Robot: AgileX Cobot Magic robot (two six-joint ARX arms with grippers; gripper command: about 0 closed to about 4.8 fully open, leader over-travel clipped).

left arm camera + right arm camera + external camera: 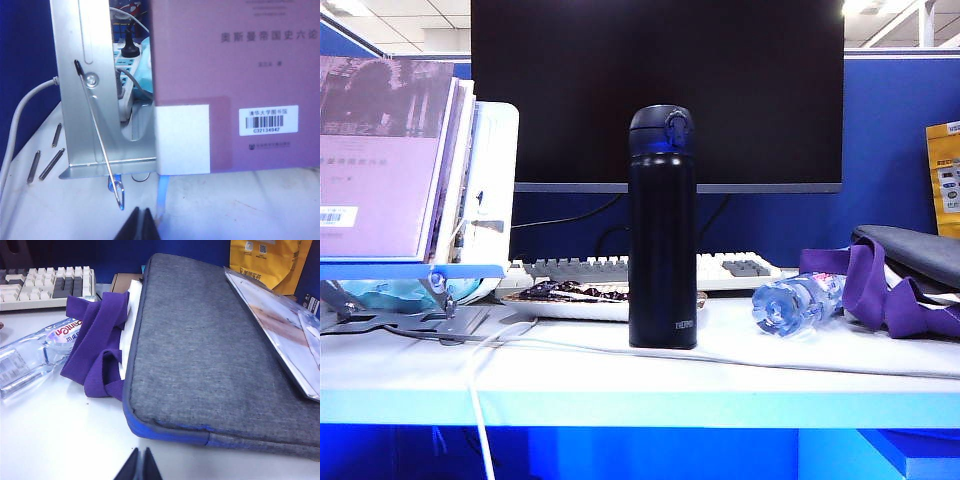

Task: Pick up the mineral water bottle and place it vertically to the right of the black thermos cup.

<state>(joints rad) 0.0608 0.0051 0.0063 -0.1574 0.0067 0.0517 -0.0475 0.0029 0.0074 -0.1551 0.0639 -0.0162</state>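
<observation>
The mineral water bottle (798, 302) is seen lying on its side at three o'clock of the upright black thermos cup (662, 228), not yet stood up. Both the left gripper (141, 223) and right gripper (140, 465) are kept pinched together, empty, back from the desk.

A black monitor (657, 90) stands behind a white keyboard (620, 268); a grey laptop sleeve (210, 355) lies over purple straps (97, 340).
</observation>
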